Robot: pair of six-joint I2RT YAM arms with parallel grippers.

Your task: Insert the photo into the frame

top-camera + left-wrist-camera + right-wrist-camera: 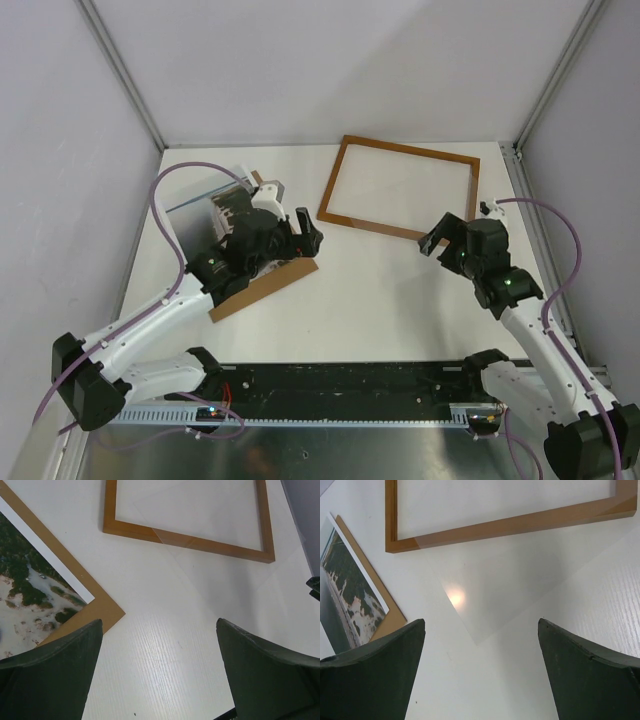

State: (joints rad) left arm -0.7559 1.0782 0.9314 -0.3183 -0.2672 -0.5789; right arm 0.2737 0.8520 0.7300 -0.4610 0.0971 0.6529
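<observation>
The frame (pixel 405 148) lies flat at the back centre-right of the table, open in the middle. It also shows in the left wrist view (pixel 200 544) and the right wrist view (pixel 520 522). The photo (pixel 190 215) lies at the left on a brown backing board (pixel 265 285), partly hidden under my left arm. Its coastline shows in the left wrist view (pixel 25 595) and the right wrist view (pixel 345 595). My left gripper (pixel 311 238) (pixel 160 625) is open and empty above bare table beside the board's corner. My right gripper (pixel 435 238) (pixel 481 625) is open and empty near the frame's near right corner.
A clear sheet (pixel 495 590) (pixel 225 590) lies over the frame's near rail and onto the table in front of it. Grey walls enclose the table on three sides. A black rail (pixel 340 385) runs along the near edge between the arm bases.
</observation>
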